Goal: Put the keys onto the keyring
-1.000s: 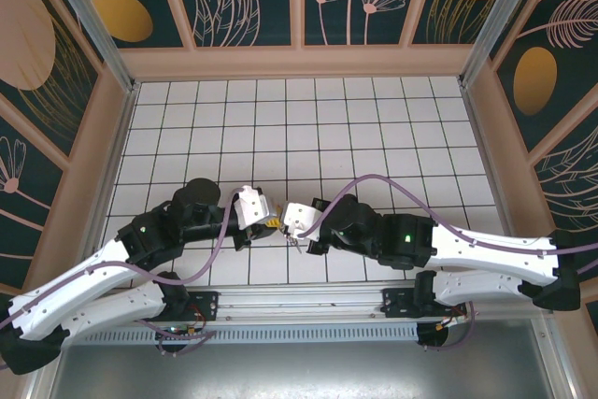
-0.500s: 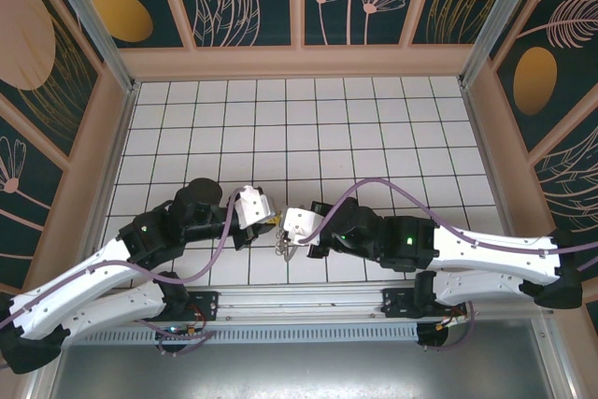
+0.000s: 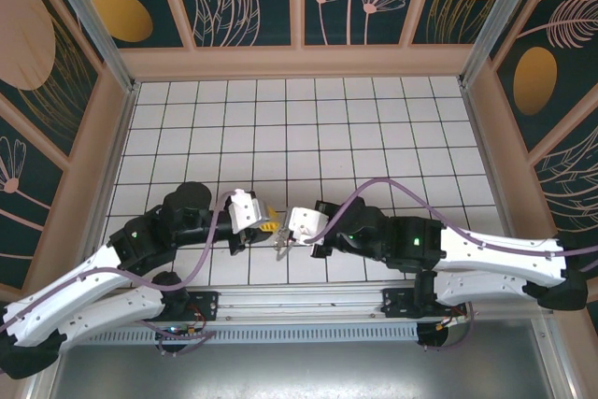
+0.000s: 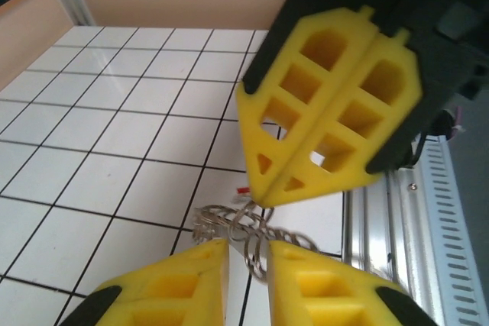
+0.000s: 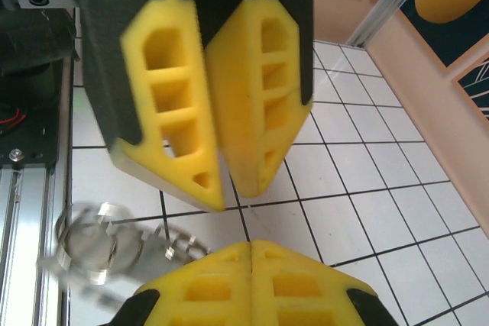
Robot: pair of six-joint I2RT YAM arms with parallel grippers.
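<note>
**Item: keyring** point(image 5: 98, 243). A thin wire loop with a small cluster of metal pieces. It hangs clear of the white tiled worktop point(image 3: 374, 137), between the two grippers. In the right wrist view it is blurred, so the count of pieces cannot be told.

**Item: right gripper** point(image 4: 267, 188). It sits directly above the keyring with the jaws pressed flat together. The top of the loop meets their tip, so the ring appears to be pinched there and carried from that point. Judged purpose: hold the ring up and steady so its loop is presented to the other arm.

**Item: left gripper** point(image 4: 246, 253). It is level with the keyring, facing it. The jaws stand narrowly apart and the gap is empty, with the loop beyond the fingertips. Judged purpose: reach for the wire, ready to close and take a second hold or spread the loop.

**Item: key** point(image 4: 243, 189). A small red fleck shows just beside the top of the keyring, at the right gripper's tip. It is likely the red head. Whether the key is threaded on or merely alongside cannot be told.

**Status (judged):** threading not confirmed.
</note>
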